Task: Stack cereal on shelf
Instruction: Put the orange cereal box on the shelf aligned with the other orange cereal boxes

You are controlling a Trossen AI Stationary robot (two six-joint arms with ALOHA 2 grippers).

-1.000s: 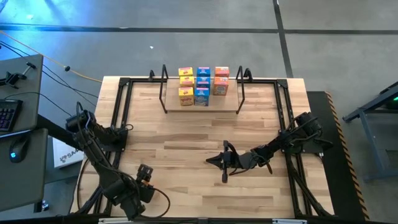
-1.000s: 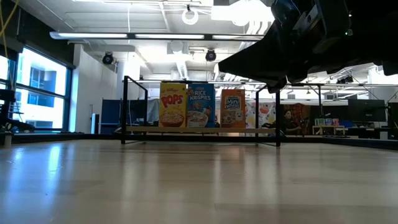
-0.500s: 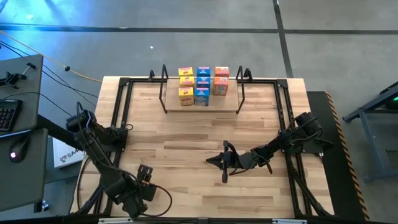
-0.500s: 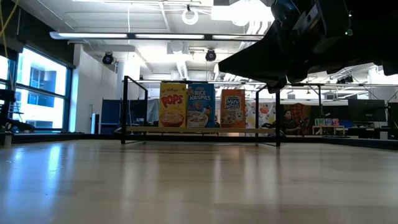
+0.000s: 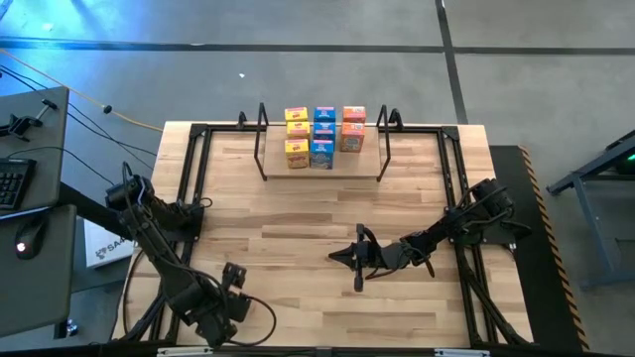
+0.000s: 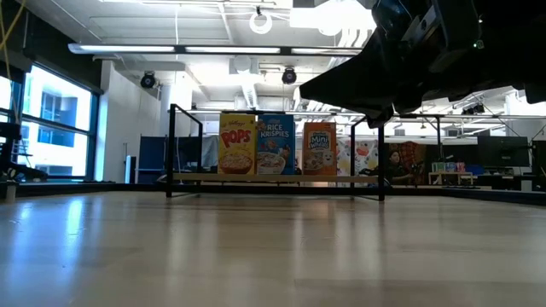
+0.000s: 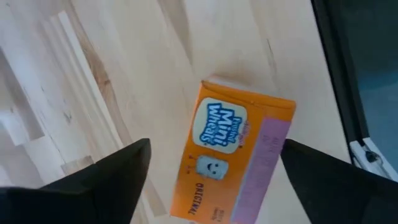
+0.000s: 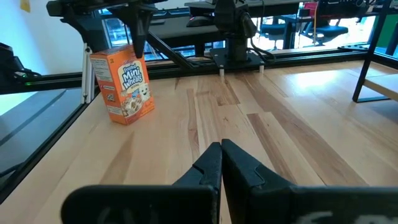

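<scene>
Several yellow, blue and orange cereal boxes (image 5: 322,137) (image 6: 275,145) stand upright in three columns on the shelf (image 5: 322,174), a light plank on a black wire frame at the table's far edge. One more orange Mini Wheats box (image 7: 239,162) (image 8: 122,87) stands upright on the tabletop near the near-left corner. My left gripper (image 5: 235,281) (image 7: 216,147) hangs over it, open and pointing down, with one finger on either side of the box and apart from it. In the high view the gripper hides this box. My right gripper (image 5: 335,257) (image 8: 221,148) is shut and empty, low over the table's middle.
Black frame rails run along the table's left side (image 5: 193,178) and right side (image 5: 451,188). Bare wood (image 5: 298,218) lies between the shelf and both grippers. A desk with a keyboard (image 5: 12,183) stands beyond the left edge.
My left gripper has shifted slightly toward the table's near edge over the orange box. The right arm and the boxes have kept still.
</scene>
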